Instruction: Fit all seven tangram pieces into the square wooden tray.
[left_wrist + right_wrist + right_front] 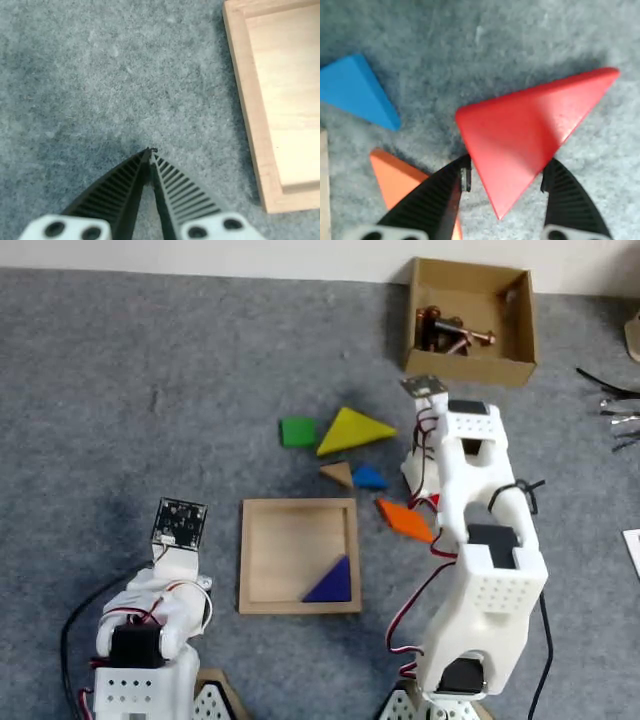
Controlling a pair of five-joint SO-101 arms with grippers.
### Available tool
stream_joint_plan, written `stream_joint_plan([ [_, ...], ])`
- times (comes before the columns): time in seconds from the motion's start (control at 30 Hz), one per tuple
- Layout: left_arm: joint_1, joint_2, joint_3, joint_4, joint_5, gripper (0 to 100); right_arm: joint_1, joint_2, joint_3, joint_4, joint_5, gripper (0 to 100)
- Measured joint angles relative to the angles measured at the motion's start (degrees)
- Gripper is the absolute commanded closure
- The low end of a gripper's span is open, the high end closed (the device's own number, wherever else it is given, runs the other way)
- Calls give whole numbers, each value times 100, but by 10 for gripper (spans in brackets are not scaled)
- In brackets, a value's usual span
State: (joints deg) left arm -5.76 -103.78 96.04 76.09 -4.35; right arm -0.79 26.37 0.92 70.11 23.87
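Right gripper [505, 172] is part open around the red triangle [530, 125], off the right side of the tray [298, 505] and just past the orange piece [405, 519]. Risk: the fingers would pinch two edges that taper to a corner, so the piece may squirt out or twist in the grip. A low carry toward the tray could knock the orange piece or the small blue triangle [369, 478] beyond the tray's far right corner. A skewed drop could ride up on the tray rim or on the dark blue triangle [333, 583] in the tray's near right corner. Left gripper [150, 152] is pinched closed on nothing, over carpet off the tray's left side. Hidden: in the high view the arm covers nearly all the red triangle and its fingers.
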Motion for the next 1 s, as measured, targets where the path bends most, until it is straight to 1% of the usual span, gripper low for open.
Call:
stream_joint_plan([
  [0.3,0,0,0,0,0,994,0,-35,9,0,0,778],
  [0.63,0,0,0,0,0,994,9,-1125,290,0,18,778],
  [0.83,0,0,0,0,0,994,-484,-1319,642,-26,18,778],
  [1.0,0,0,0,0,0,994,-580,-1055,721,-589,18,778],
])
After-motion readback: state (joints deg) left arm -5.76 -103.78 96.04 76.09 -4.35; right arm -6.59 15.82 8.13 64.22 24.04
